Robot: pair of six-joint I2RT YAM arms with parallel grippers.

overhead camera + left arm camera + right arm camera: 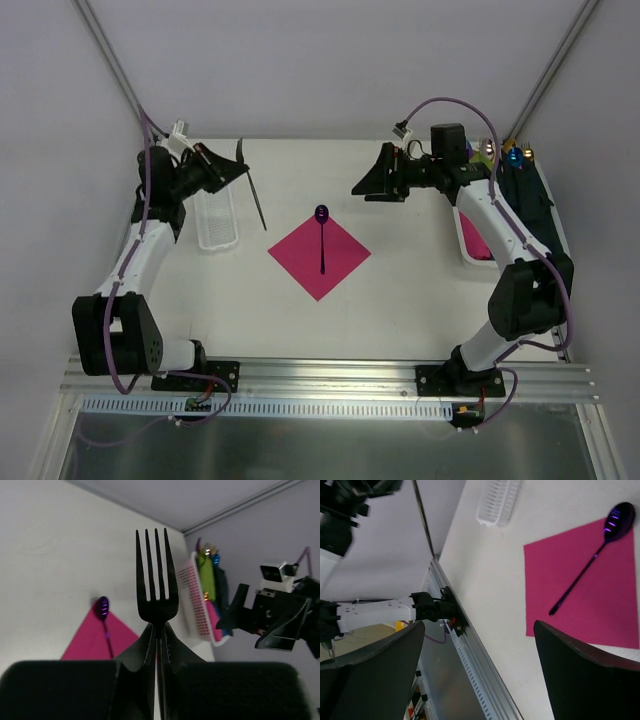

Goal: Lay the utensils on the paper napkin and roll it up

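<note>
Currently left tool (159, 632) pinches fork (156, 580), right tool (375, 182) gapes empty (spoon (322, 235) lies on napkin (298, 255)); fork could swivel in the grip and miss.

Both arms, left arm (135, 255) and right arm (495, 220), are white tubes with chunky black joints, purple cables (455, 99) looping along them. Left tool (238, 172) and right tool (368, 172) are matte black.
</note>
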